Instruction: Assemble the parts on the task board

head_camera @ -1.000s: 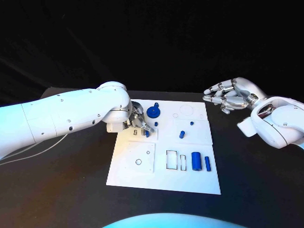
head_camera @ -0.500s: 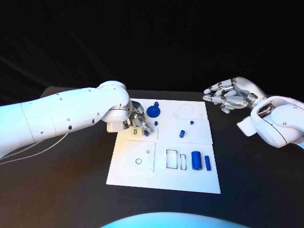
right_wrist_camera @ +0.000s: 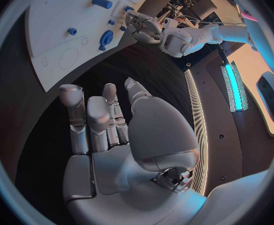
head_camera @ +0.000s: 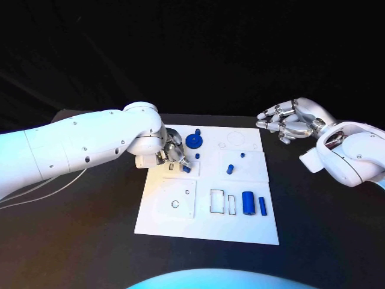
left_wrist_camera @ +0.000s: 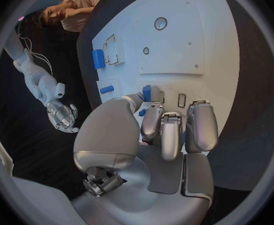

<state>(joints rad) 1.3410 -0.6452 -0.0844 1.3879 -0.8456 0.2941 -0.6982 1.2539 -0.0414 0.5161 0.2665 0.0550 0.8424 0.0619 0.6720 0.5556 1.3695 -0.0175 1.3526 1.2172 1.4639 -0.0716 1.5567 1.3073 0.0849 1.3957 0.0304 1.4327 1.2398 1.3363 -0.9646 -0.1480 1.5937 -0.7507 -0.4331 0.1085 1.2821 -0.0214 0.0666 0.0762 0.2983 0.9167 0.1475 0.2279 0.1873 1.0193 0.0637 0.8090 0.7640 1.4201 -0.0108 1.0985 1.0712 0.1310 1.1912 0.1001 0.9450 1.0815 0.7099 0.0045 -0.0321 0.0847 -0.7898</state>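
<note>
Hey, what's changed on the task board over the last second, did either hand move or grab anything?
Hardly anything. The left hand stays over the task board's far left part, its fingers curled around a small blue part; any shift is too slight to call. The right hand still hovers off the board's far right corner, holding nothing. The other blue parts lie where they were.
</note>
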